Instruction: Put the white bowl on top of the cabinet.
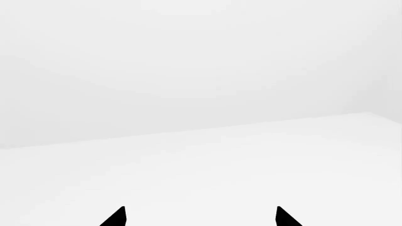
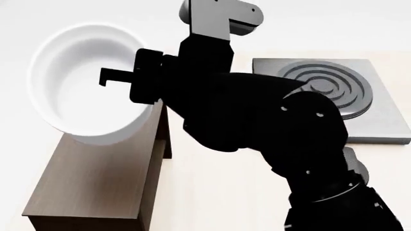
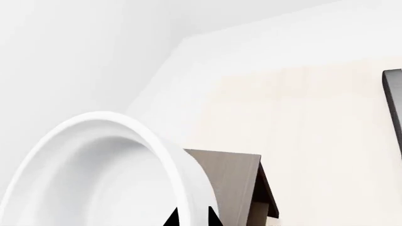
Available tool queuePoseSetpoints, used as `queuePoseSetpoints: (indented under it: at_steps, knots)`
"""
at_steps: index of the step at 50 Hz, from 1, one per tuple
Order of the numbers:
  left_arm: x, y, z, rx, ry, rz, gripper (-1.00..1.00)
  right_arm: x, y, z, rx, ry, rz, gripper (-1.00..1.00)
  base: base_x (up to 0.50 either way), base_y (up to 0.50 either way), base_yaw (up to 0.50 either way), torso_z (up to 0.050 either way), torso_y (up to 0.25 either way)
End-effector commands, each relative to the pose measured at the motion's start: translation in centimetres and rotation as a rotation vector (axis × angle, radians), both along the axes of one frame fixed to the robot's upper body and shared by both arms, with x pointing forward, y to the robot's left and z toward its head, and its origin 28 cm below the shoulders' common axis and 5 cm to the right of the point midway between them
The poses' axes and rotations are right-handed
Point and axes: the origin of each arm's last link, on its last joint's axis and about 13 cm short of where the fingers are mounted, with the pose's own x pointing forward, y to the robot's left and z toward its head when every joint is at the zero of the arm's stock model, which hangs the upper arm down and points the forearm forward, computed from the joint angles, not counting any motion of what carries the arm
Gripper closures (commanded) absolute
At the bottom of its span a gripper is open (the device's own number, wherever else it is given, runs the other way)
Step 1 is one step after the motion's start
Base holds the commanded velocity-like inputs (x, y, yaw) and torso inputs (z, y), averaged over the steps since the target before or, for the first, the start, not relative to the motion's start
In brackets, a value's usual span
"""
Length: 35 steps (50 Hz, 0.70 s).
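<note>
The white bowl (image 2: pixel 83 82) is tipped on its side, its opening towards the head camera, over the far end of the cabinet (image 2: pixel 96 183). I cannot tell whether its lower wall touches the brown top. My right gripper (image 2: pixel 128 84) is shut on the bowl's rim, one finger inside. In the right wrist view the gripper (image 3: pixel 193 217) pinches the rim of the bowl (image 3: pixel 94 179), with the cabinet (image 3: pixel 236 183) behind it. My left gripper (image 1: pixel 201 216) is open, facing a bare white surface, and holds nothing.
A grey square stove plate (image 2: pixel 334 91) with rings lies on the pale table to the right of the cabinet; its edge shows as a dark strip (image 3: pixel 394 103) in the right wrist view. My right arm (image 2: pixel 270 125) fills the middle of the head view.
</note>
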Motion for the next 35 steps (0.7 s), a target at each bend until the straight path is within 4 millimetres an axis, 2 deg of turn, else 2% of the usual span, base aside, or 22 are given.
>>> queuePoseSetpoints:
  at_steps: [1,13,35]
  knots:
    - [0.0,0.3,0.2,-0.03,-0.03,0.034,-1.0,0.3,0.0,0.2,0.04,-0.009,0.002,1.0,0.0,0.0,0.0,0.0,0.0]
    - [0.0,0.3,0.2,-0.031,-0.029,0.033,-1.0,-0.2,0.1,0.0,0.035,0.002,0.018,1.0,0.0,0.0,0.0,0.0,0.001]
    - [0.0,0.3,0.2,-0.031,-0.028,0.033,-1.0,0.5,0.1,-1.5,0.06,0.041,0.012,1.0,0.0,0.0,0.0,0.0,0.001]
